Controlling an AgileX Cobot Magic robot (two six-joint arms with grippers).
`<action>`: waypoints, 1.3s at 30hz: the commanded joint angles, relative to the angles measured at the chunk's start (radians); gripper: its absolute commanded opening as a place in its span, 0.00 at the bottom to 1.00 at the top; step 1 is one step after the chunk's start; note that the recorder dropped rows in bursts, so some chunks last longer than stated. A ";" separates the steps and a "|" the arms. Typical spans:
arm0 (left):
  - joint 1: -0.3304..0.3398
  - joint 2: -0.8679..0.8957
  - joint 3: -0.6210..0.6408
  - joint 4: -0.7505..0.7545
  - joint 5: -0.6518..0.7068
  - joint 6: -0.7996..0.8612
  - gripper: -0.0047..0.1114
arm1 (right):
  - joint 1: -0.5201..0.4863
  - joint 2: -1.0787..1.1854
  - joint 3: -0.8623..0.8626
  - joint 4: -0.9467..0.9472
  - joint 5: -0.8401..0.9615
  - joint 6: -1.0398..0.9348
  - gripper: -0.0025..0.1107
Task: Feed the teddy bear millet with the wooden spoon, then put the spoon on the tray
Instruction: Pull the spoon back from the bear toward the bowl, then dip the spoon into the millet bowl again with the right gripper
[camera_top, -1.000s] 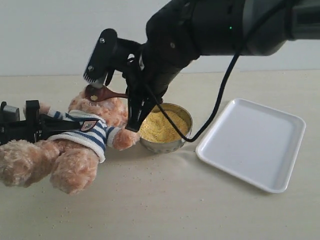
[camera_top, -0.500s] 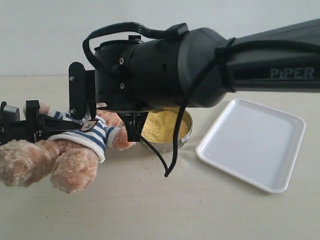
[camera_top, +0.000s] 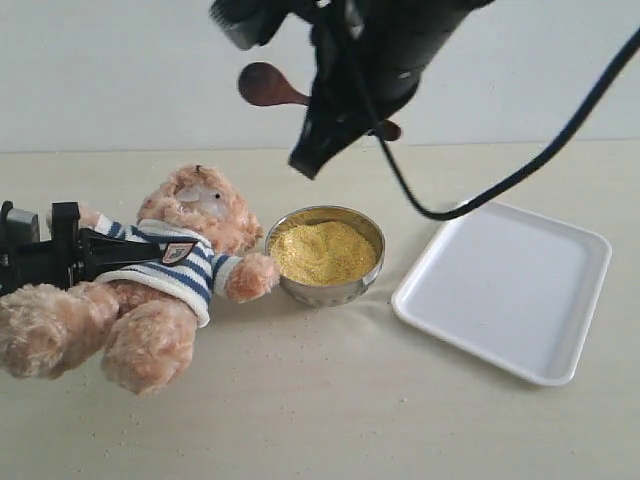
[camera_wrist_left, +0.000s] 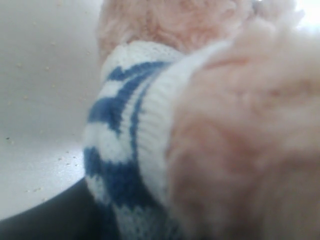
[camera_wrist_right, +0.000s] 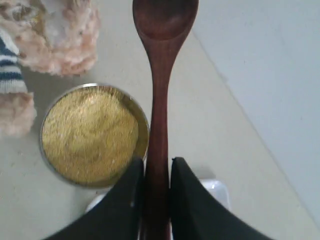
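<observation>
The teddy bear (camera_top: 165, 270) lies on its back at the left, face up, in its striped shirt (camera_wrist_left: 125, 140). My left gripper (camera_top: 62, 252) is shut on its body; the bear fills the left wrist view and hides the jaws. The millet (camera_top: 325, 250) fills the steel bowl (camera_top: 325, 292) beside the bear's arm. High above them my right gripper (camera_top: 325, 105) is shut on the handle of the wooden spoon (camera_top: 262, 85), whose bowl (camera_wrist_right: 165, 17) looks empty. The fingers (camera_wrist_right: 131, 200) clamp the handle over the millet (camera_wrist_right: 90, 132). The white tray (camera_top: 505, 285) lies to the right, with nothing on it.
Scattered grains dot the beige tabletop (camera_top: 330, 400) around the bear and the bowl. A black cable (camera_top: 520, 170) loops down from the right arm above the tray. A pale wall stands behind the table.
My right gripper has lifted the spoon from the bear's face to well above the table, and the bear's face now shows. The bear, bowl and tray have stayed put.
</observation>
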 joint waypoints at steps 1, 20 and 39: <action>-0.005 0.001 -0.005 -0.010 0.018 0.012 0.08 | -0.179 -0.034 -0.001 0.280 0.206 -0.250 0.02; -0.005 0.001 -0.005 -0.010 0.018 0.066 0.08 | -0.205 0.231 0.051 0.195 0.013 -0.227 0.02; -0.005 0.001 -0.005 -0.010 0.018 0.087 0.08 | -0.142 0.280 0.045 0.151 -0.082 -0.227 0.02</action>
